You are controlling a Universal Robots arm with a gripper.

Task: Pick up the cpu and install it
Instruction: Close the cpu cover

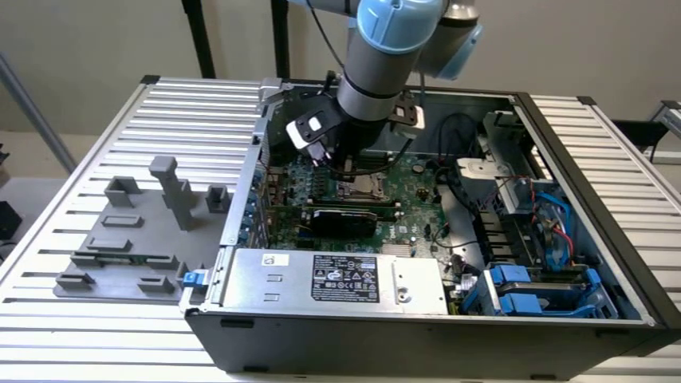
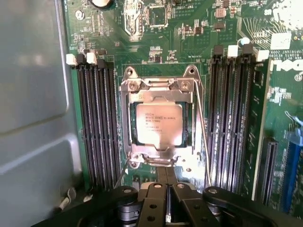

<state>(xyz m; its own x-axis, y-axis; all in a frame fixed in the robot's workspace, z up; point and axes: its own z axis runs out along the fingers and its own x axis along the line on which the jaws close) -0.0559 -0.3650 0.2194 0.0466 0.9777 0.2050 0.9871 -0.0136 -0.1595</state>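
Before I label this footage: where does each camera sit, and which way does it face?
Exterior view: off the arm, raised above the open computer case, looking down into it; the arm reaches in.
Wrist view: on the wrist, facing the cpu in its socket; the shut gripper shows.
Shared: the motherboard and socket.

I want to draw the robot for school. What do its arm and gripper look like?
The arm is a thick round grey tube with light blue caps at its joints. A thin black cable runs beside it. Near the wrist sits a small black-and-white box. The gripper is black, built from flat bars joined by round pins.
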